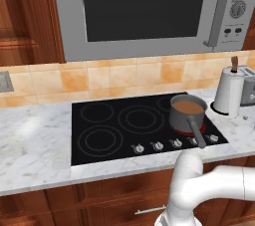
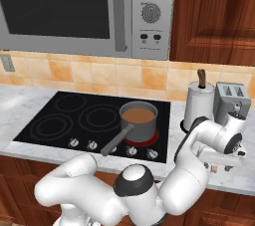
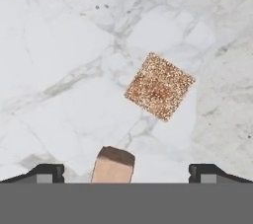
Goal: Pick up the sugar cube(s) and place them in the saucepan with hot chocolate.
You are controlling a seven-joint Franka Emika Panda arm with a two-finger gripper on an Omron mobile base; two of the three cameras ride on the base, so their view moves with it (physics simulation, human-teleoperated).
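Step in hand: approach to the pick, nothing grasped. The saucepan with hot chocolate (image 2: 138, 120) stands on the black cooktop (image 2: 60, 115), left of the paper-towel roll (image 2: 198, 105). Right of that roll, the gripper (image 3: 126, 173) hangs over the marble counter (image 3: 54, 55), jaws spread wide and empty. The sugar cube (image 3: 159, 86) lies beyond the fingertips (image 3: 48, 172), skewed, slightly right of centre. Judgement: next, centre, square to the cube, descend, close.

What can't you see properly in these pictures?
- Sugar cube: how tall it is; the hand view looks straight down on it.
- Second tan block: its lower end is cut off at the bottom of the hand view.
- Toaster: its lower part is hidden by the arm in the right base view.
- Stove knobs: markings too small, left base view.
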